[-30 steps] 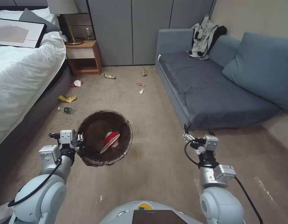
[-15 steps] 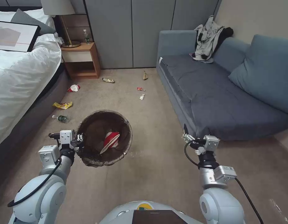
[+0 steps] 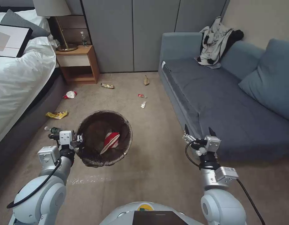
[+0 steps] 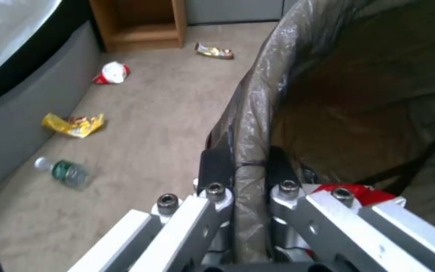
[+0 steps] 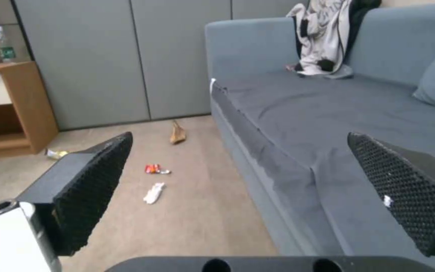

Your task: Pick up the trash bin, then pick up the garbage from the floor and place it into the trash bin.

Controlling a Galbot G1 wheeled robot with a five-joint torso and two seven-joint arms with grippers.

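Head view, trash bin [image 3: 88,125], brown-bagged rim

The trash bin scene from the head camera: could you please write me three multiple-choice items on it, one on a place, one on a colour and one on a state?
1. Where does the plastic bottle on the floor lie?
A. beside the bed
B. on the sofa
C. inside the bin

2. What colour is the wrapper lying near that bottle?
A. blue
B. yellow
C. black

3. How is the right gripper?
A. shut on a scrap
B. open and holding nothing
C. clamped on the bin's rim

Answers:
1. A, it lies on the carpet by the bed.
2. B, it is yellow with some red.
3. B, its fingers stand wide apart with nothing between; it is the left gripper that clamps the rim of the trash bin.
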